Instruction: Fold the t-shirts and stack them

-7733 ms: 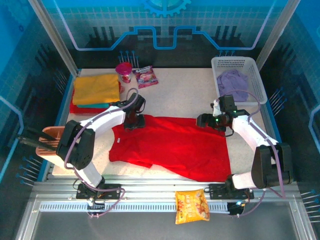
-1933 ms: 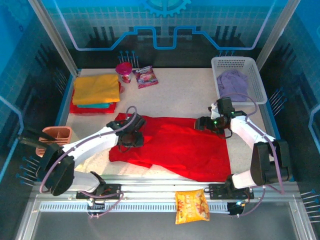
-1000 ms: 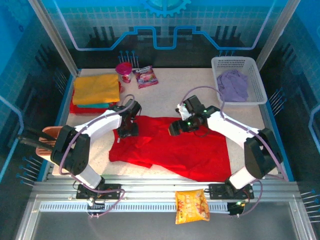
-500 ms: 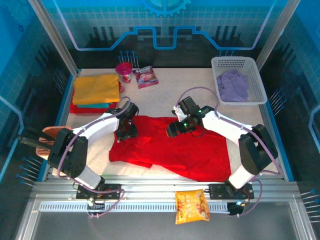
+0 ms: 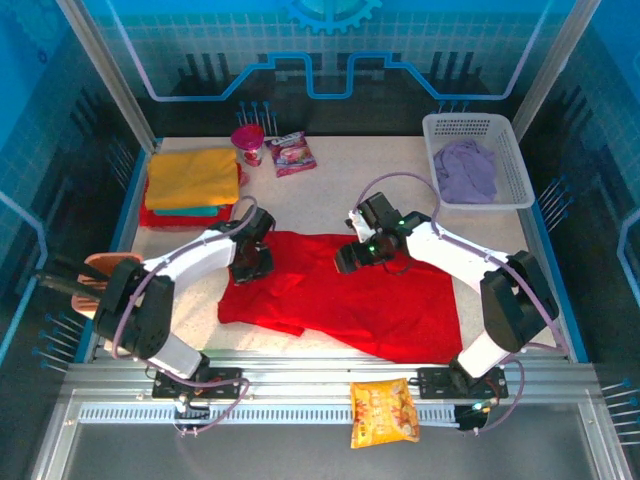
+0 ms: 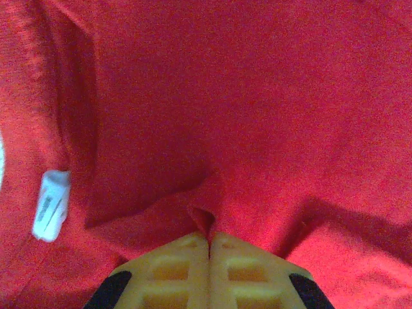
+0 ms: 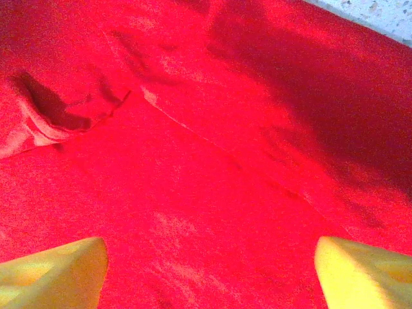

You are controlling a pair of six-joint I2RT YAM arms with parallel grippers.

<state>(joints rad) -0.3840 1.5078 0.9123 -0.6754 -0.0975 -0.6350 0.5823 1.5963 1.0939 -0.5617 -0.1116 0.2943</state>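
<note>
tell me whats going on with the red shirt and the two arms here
Two robot arms are folding a red t-shirt spread on the table. The left gripper is shut, pinching a fold of it near the collar label. The right gripper hangs open over the cloth, holding nothing. A folded yellow shirt tops other folded shirts at the far left, and a lilac shirt lies in the white basket.

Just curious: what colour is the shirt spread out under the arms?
The t-shirt is bright red, clearest from the top camera.
</note>
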